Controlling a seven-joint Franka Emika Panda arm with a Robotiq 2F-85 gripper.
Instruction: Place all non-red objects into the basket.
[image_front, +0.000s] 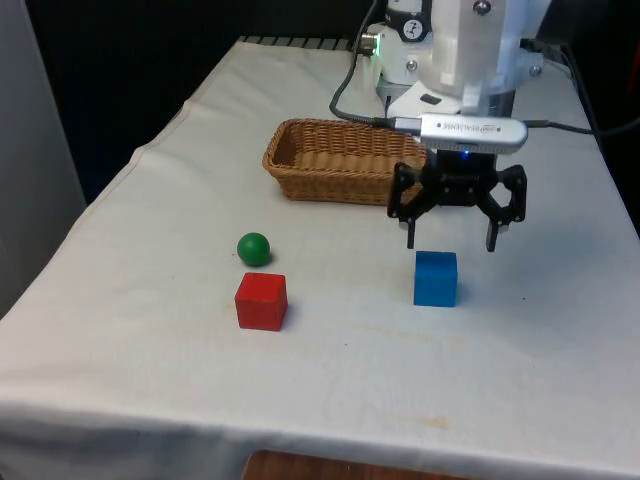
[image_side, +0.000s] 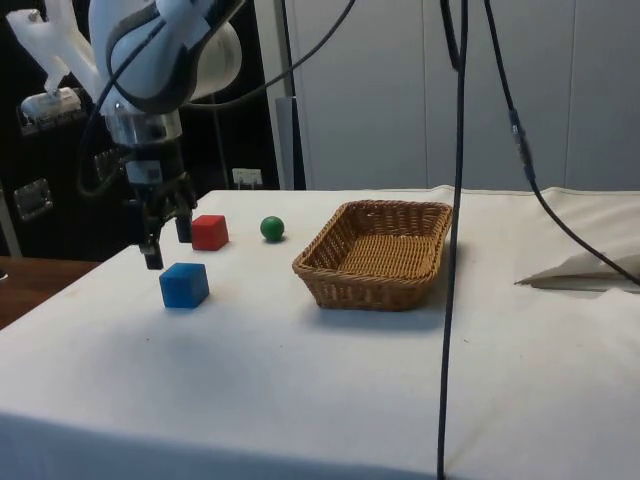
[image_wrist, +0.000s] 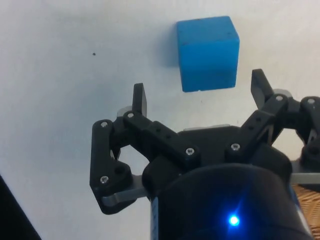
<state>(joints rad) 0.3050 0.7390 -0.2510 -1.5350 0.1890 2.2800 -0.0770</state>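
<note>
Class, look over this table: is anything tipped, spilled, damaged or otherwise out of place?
Nothing stands out. The wicker basket sits upright and empty, the blue cube, red cube and green ball rest apart on the cloth, and the hand hovers open just above the blue cube.

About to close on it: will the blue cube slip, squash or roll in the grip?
The blue cube has flat faces, so it should sit stable, not roll. It looks like rigid, matte foam or wood: probably light and not slippery. The open gripper hangs above it.
</note>
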